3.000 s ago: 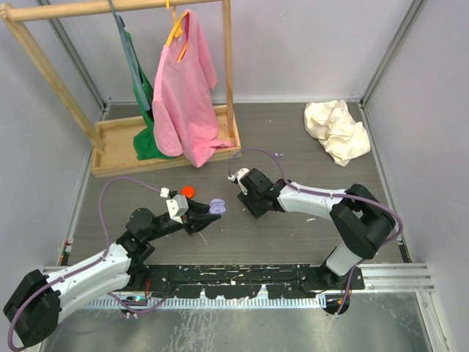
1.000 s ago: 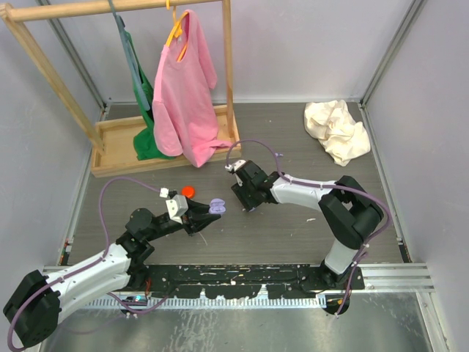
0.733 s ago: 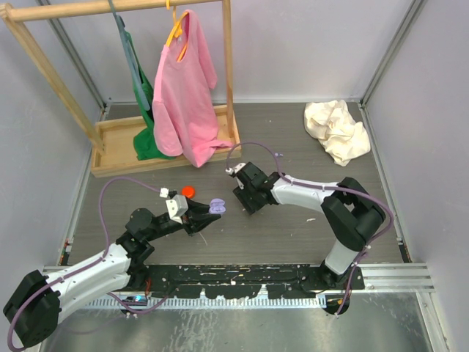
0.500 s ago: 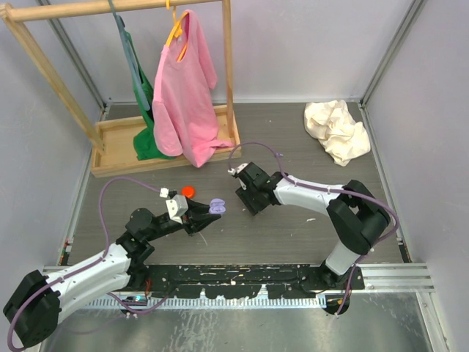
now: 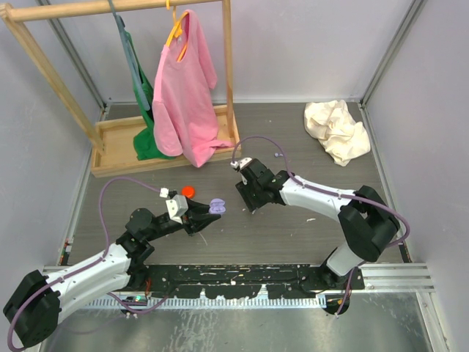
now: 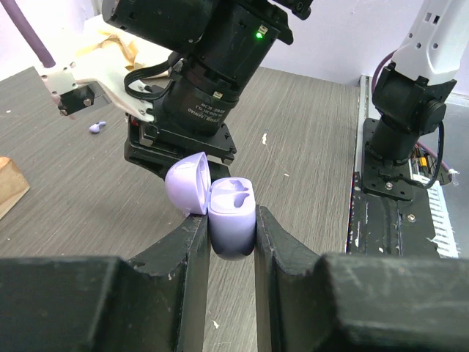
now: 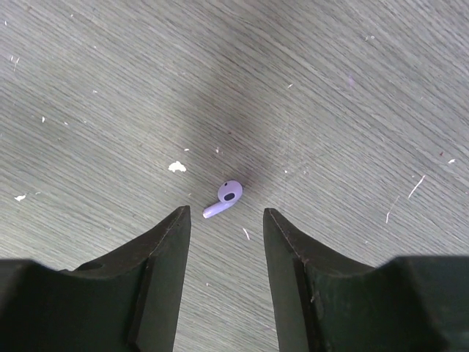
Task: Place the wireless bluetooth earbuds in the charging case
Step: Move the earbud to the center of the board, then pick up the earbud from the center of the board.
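Note:
The lilac charging case [image 6: 232,216] has its lid flipped open, and two empty sockets show in its base. My left gripper [image 6: 231,224] is shut on the base and holds it well above the table; from above the charging case [image 5: 216,206] shows at the tip of the left gripper [image 5: 208,213]. One lilac earbud [image 7: 223,198] lies flat on the table, stem pointing left. My right gripper [image 7: 223,214] hovers open right over it, a finger on each side, touching nothing. The right gripper [image 5: 251,204] sits a short way right of the case. A second lilac earbud [image 6: 97,127] lies farther off.
A small red round piece [image 5: 188,191] lies on the table just behind the left gripper. A wooden clothes rack [image 5: 165,144] with a pink shirt [image 5: 183,92] stands back left. A crumpled cream cloth [image 5: 335,130] lies back right. White specks [image 7: 176,166] dot the table.
The right arm has risen slightly, with its jaws still spread over the table. The left arm and the case have not moved.

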You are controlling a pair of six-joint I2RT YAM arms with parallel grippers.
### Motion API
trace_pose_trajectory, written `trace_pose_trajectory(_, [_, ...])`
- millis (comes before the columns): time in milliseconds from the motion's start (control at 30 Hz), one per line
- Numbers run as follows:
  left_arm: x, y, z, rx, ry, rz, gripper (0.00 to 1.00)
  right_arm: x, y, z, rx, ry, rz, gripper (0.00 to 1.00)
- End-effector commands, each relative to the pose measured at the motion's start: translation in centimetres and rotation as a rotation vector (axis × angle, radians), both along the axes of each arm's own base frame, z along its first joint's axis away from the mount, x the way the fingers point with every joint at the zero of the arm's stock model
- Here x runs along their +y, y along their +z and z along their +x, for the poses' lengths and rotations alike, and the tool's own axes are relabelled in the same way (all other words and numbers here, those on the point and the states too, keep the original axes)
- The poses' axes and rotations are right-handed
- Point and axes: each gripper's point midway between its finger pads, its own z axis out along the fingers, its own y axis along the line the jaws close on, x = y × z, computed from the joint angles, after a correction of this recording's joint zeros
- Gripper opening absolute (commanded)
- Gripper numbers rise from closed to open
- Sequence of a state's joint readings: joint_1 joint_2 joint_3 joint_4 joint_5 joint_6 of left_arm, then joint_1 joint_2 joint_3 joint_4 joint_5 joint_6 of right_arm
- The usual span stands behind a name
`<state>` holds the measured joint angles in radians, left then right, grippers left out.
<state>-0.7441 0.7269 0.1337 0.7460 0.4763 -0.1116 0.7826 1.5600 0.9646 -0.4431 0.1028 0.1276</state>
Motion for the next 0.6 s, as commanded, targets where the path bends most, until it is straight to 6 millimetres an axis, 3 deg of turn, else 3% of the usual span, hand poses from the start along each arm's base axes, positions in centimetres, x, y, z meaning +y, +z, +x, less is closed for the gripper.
trace_pose_trajectory(0, [-0.1,2.2,-0.2,-0.065,-0.014,-0.047,0.0,0.8,-0.4,0.6,0.01,-0.043,0.055,0.49])
trace_pose_trajectory(567, [-0.2,2.1,-0.2,-0.062,-0.017,-0.043,0.01,0.3,-3.4,0.6,0.087,-0.092,0.042,0.38])
